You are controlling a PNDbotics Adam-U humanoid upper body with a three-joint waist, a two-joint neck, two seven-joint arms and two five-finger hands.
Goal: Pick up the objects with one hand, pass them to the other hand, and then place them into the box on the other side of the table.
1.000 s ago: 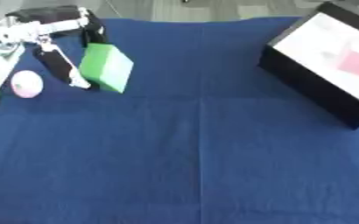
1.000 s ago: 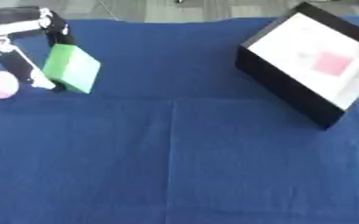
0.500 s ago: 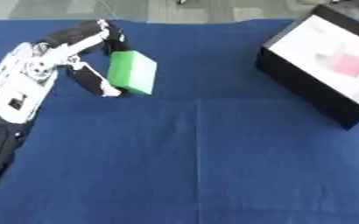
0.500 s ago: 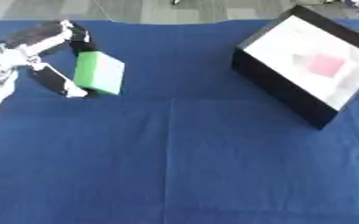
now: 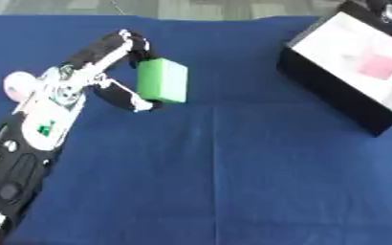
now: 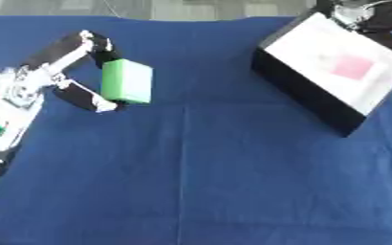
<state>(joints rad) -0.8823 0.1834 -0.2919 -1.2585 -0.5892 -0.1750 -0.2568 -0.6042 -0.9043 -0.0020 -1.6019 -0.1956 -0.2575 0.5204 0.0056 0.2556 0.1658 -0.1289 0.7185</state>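
Note:
My left hand (image 5: 107, 67) reaches in from the lower left and pinches a green block (image 5: 162, 81) between fingers above and thumb below, holding it over the blue cloth (image 5: 233, 167). A pale pink ball (image 5: 18, 85) lies on the cloth at the far left, partly behind my forearm. The black box (image 5: 350, 57) with a white inside stands tilted at the upper right and holds a pink square thing (image 5: 379, 65). Part of my right hand (image 6: 363, 12) shows at the top right edge behind the box; its fingers are not clear.
The blue cloth covers the whole table. A grey floor strip (image 5: 191, 7) runs along the far edge. My left forearm (image 5: 24, 158) lies across the lower left of the cloth.
My left hand has carried the green block down and to the right, toward the middle of the table. The head has tilted, shifting the whole picture. The right hand now shows at the top right.

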